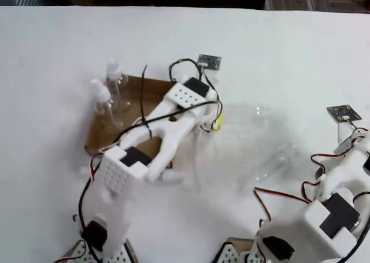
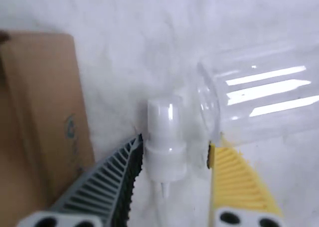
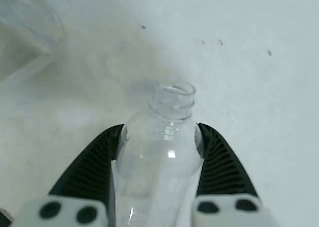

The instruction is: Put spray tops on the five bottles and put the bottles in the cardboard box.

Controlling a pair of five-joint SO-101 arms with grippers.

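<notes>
A white spray top [image 2: 165, 137] lies on the white table between the grey and yellow fingers of my left gripper [image 2: 174, 148], which is open, with a gap on the yellow side. A clear bottle [image 2: 259, 97] lies just beyond it. In the high view the left gripper [image 1: 211, 122] hangs just right of the cardboard box [image 1: 99, 133]. Two capped bottles [image 1: 111, 89] stand in the box's far corner. My right gripper [image 3: 159, 137] is shut on a clear bottle [image 3: 159, 152] whose threaded neck [image 3: 172, 101] is open and bare.
More clear bottles [image 1: 276, 160] lie on the table between the two arms, hard to make out against the white cloth. Another bottle's edge [image 3: 25, 32] lies beyond the right gripper. The right arm [image 1: 324, 217] sits at the near right corner.
</notes>
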